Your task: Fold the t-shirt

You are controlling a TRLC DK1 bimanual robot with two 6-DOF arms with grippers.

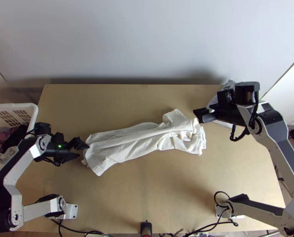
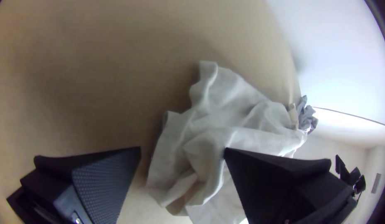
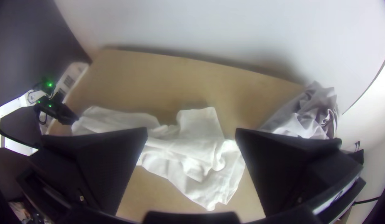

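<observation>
The white t-shirt [image 1: 143, 140] lies bunched lengthwise across the middle of the table, with long creases and a corner sticking out at its back. At its left end is my left gripper [image 1: 80, 149], open, its fingers apart. My right gripper [image 1: 202, 115] stands open at the shirt's right end, near its back edge. In the left wrist view the shirt [image 2: 225, 124] shows behind my open left gripper [image 2: 182, 151]. In the right wrist view the crumpled cloth [image 3: 188, 153] lies beyond my open right gripper [image 3: 191, 132].
A white basket [image 1: 33, 114] with dark and light clothes stands off the table's left side. Grey and white cloth [image 3: 310, 112] is piled at the back right corner, behind my right gripper. Bare wood [image 1: 147, 197] lies in front of the shirt.
</observation>
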